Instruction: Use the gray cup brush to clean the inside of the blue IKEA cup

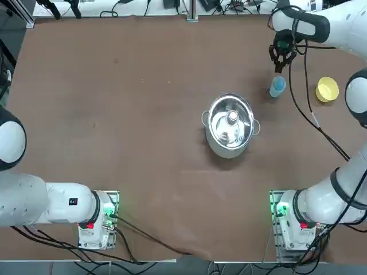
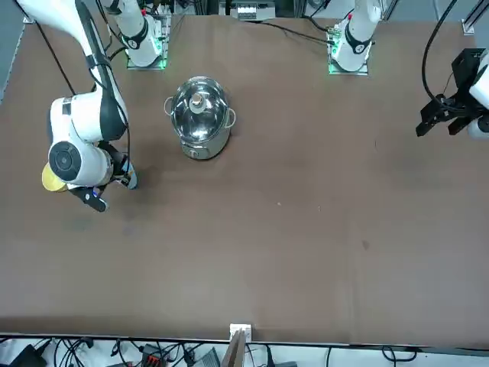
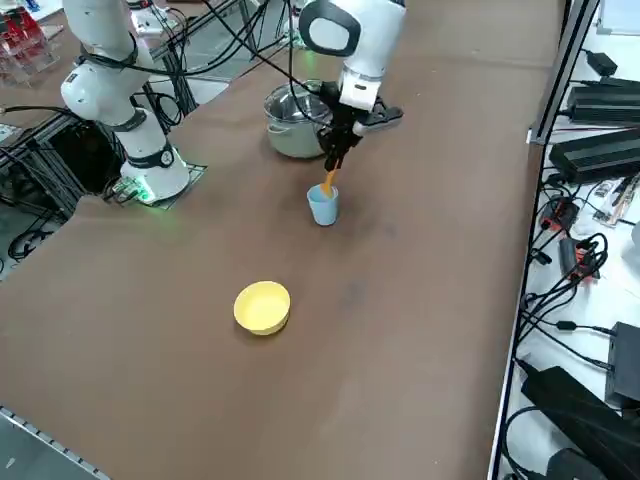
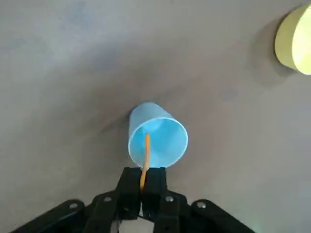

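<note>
"Where's the brush now?"

"The right gripper [image 4: 144, 175] has it. I can see the orange stick of the brush [image 4: 146, 153] pinched between its jaws, closed together on it."

"And the other end?"

"Pointing down into the mouth of the blue cup [image 3: 323, 207]. I can't make out the brush's head from here, or whether it touches the cup's wall."

"How does the cup sit?"

"Upright on the bench [image 1: 149, 189], over on the far right, taking the robot's bases as the near side. The gripper is right above it."

"What's that yellow thing?"

"A yellow bowl [image 3: 262, 307], standing just to the right of the cup, open side up. They're apart."

"And the pot?"

"The steel pot [image 1: 228, 150] is left of the cup and a bit nearer the bases, well apart from it. Its lid [image 1: 230, 121] is on, see-through with a round knob in the middle, and there's a loop handle on either side."
</note>
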You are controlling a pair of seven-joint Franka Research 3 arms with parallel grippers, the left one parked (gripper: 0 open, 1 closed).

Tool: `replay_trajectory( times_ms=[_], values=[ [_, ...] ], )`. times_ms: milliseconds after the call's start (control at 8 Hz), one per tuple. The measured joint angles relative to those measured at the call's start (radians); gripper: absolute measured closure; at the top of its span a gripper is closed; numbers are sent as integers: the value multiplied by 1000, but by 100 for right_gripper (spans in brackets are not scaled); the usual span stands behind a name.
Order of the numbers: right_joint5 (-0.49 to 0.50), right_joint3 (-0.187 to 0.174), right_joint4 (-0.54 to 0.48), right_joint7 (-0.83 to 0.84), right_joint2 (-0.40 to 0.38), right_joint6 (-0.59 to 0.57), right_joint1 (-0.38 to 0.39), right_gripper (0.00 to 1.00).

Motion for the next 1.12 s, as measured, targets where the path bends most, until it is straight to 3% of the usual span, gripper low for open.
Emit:
replay_trajectory(
  times_ms=[375, 750, 1125],
  values=[
    [-11, -11, 0, 0, 7, -24, -6, 95],
    [-91, -11, 7, 0, 27, -30, -8, 95],
    [-93, -11, 94, 0, 75, -30, -8, 95]
  ],
)
